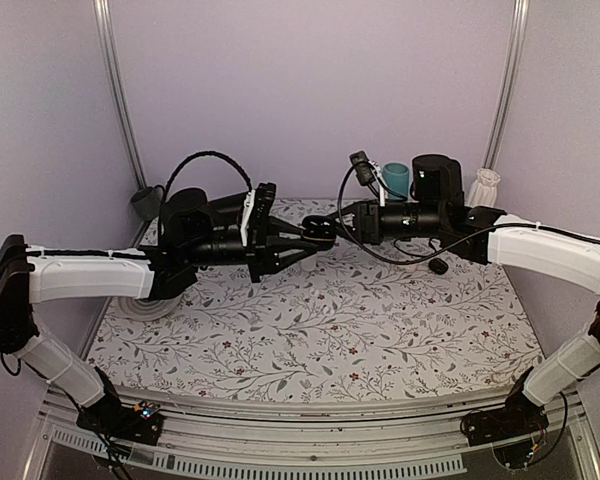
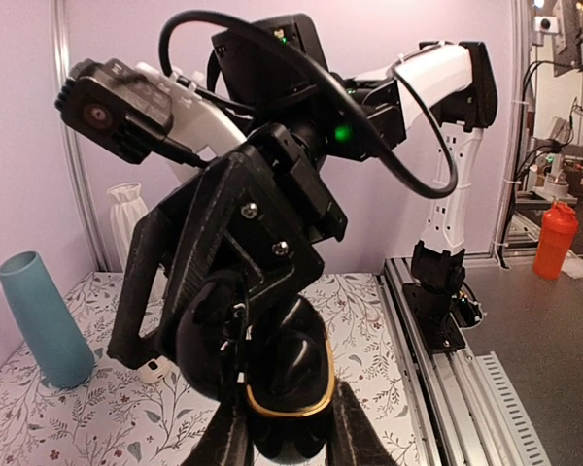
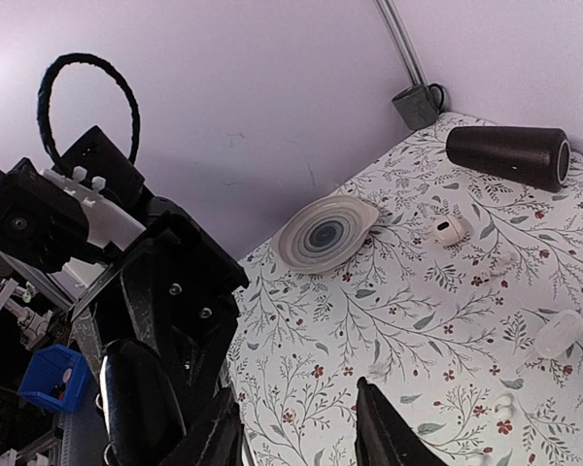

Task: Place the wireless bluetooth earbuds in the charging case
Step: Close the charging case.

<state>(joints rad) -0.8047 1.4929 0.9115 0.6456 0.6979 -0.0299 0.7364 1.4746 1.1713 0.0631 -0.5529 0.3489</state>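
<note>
- The left pincer [image 2: 290,442] is closed narrow on the charging case [image 2: 291,374]. It holds the case in the air above the middle of the surface [image 1: 310,330], towards the far edge.
- The right pincer [image 3: 293,442] meets the case from the right side. Its fingers stand a moderate way apart, and I see nothing held between them.
- The wireless bluetooth earbuds I cannot find in any view; they are too small, or hidden behind the two pincers. Whether one already sits in the case, I cannot tell.
- The step in hand, as I judge it, is work on the lid: bringing the empty right pincer to the held case.
- The next move calls for a steady grip from the left pincer and a straight pull-back of the right one, so that it does not drag the case.
- The small white pieces [image 3: 447,230] on the surface are not for this task.
</note>
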